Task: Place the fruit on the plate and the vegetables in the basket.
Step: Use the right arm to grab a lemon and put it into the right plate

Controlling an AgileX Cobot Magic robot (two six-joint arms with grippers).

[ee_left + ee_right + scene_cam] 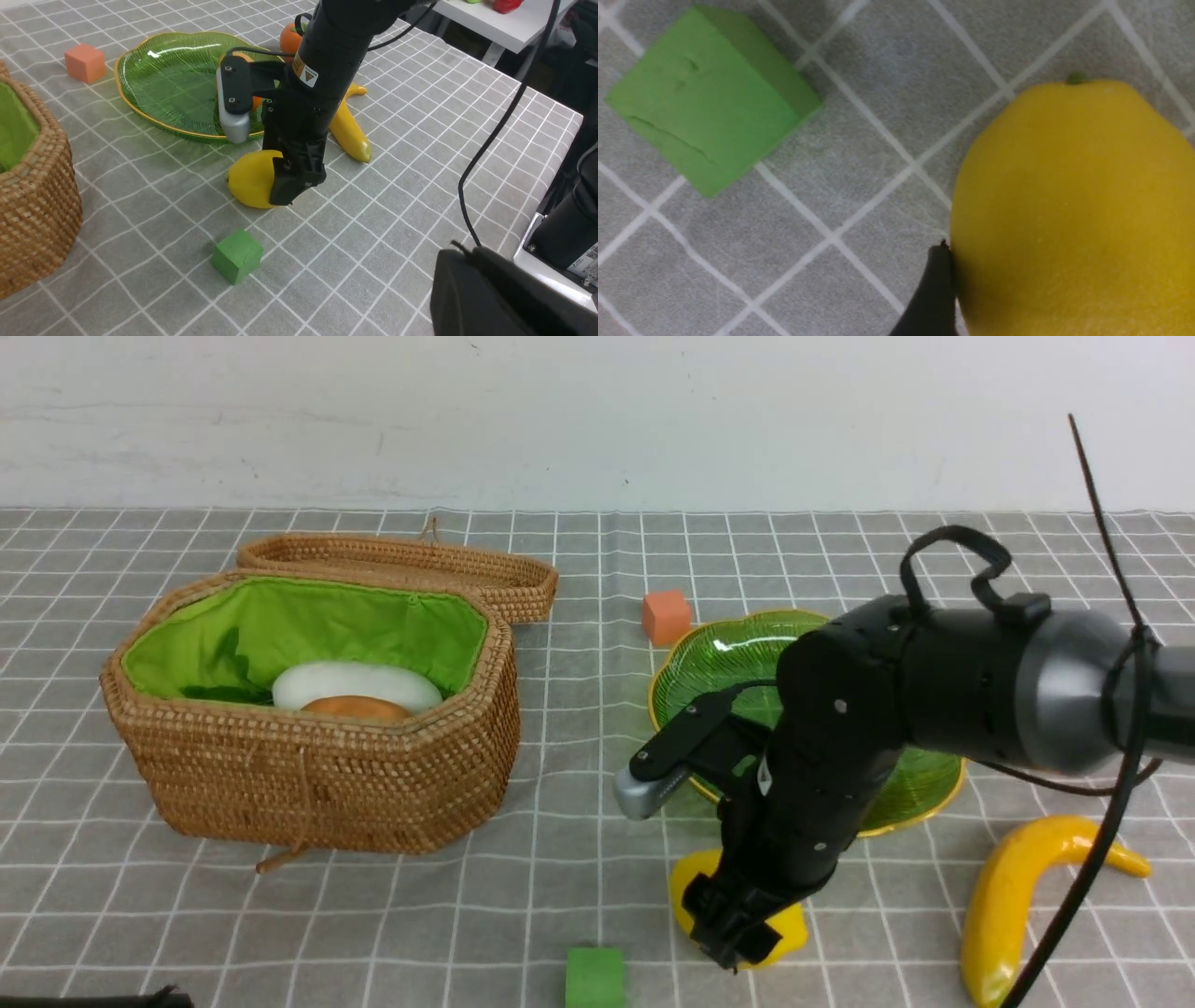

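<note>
My right gripper [738,933] reaches down over the yellow lemon [689,887] on the cloth in front of the plate, its jaws around the lemon. In the right wrist view one black finger [941,289] presses the lemon's [1073,210] side; the other finger is hidden. The green glass plate [719,658] holds an orange-yellow mango [237,57], mostly hidden by the arm. The banana [1018,887] lies right of the plate. A persimmon [289,39] sits behind the arm. The basket [317,775] holds the white radish [355,683] and brown potato [355,707]. My left gripper [490,289] is a dark blur.
A green cube [595,977] sits close to the lemon on its left, near the table's front edge. An orange cube [666,616] stands behind the plate's left rim. The basket's lid [401,565] lies open behind it. The table's right edge [551,154] is near.
</note>
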